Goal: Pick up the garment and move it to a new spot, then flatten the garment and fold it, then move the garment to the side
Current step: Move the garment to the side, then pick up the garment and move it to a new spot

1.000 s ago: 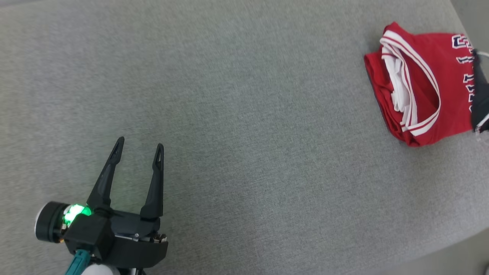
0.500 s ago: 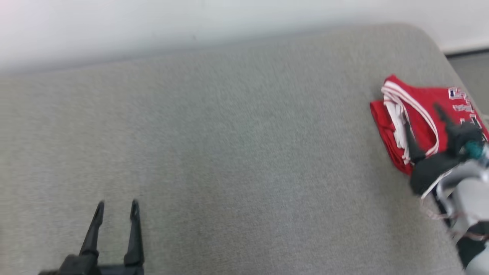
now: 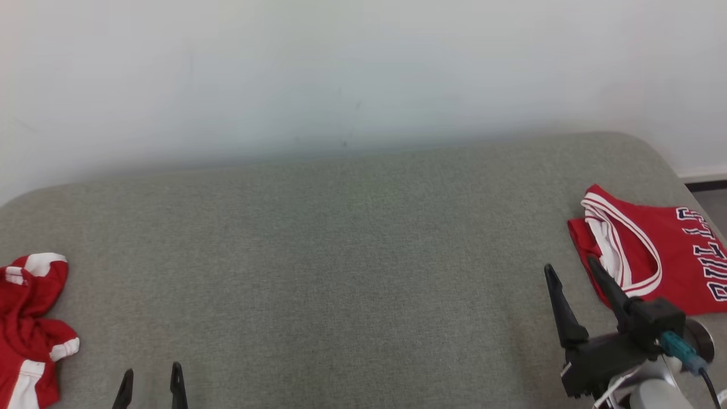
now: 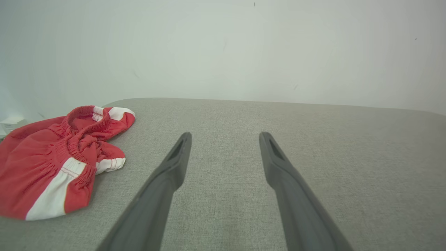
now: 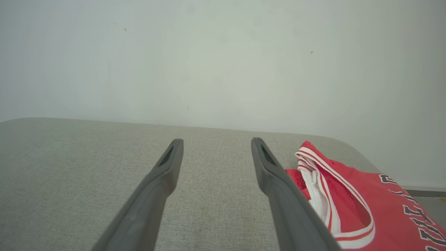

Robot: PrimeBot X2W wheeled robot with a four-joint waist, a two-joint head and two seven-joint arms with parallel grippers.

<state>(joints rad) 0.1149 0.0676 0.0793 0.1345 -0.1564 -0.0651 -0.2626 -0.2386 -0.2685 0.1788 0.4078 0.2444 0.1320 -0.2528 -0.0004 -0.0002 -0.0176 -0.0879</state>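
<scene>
A folded red jersey (image 3: 653,255) with white trim and dark lettering lies at the right end of the grey padded surface (image 3: 341,255); the right wrist view has the jersey (image 5: 352,209) at its lower right. A crumpled red and white garment (image 3: 28,329) lies at the left end, also seen as the garment (image 4: 52,160) in the left wrist view. My right gripper (image 3: 571,264) stands open just left of the jersey, nothing between its fingers. My left gripper (image 3: 152,369) is open at the bottom left, to the right of the crumpled garment.
A white wall (image 3: 341,74) rises behind the padded surface. The surface's rounded right corner ends near the jersey, with grey floor (image 3: 713,199) beyond it. Bare grey fabric stretches between the two garments.
The head camera has tilted up, bringing the wall and the left garment into view. My right gripper has come into view beside the jersey. Both grippers stay open.
</scene>
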